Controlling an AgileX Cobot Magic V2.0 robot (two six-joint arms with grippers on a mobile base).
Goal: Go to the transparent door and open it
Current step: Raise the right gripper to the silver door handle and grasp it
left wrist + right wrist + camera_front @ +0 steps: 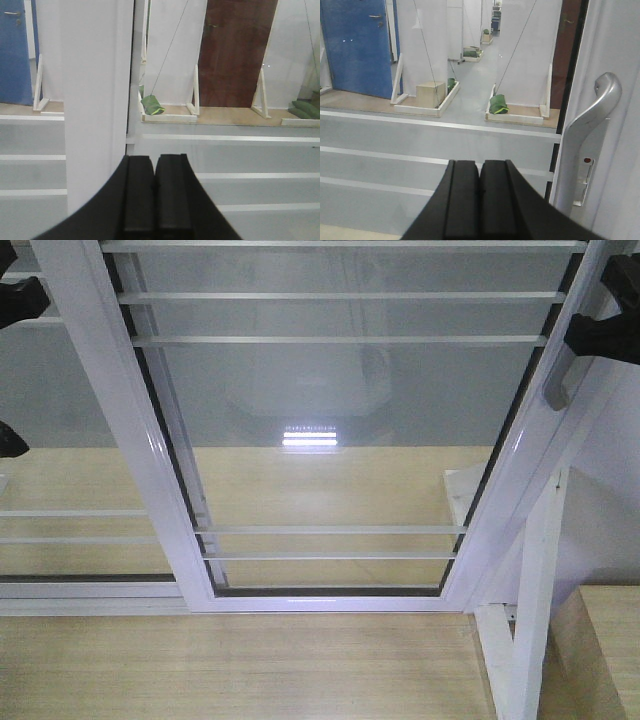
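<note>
Transparent door [330,390]: directly ahead, handle [594,120] on its right stile.
Right gripper [480,167]: fingers together, empty, beside handle.
Left gripper [154,162]: fingers together, empty.
Risk: joined fingers may glance off curved handle.

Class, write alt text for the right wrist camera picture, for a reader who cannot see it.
A curved grey handle on the white frame of a glass door stands right of the robot's right gripper, whose black fingers are pressed together. Through the glass, crossed by white bars, a blue door and green bags show.
</note>
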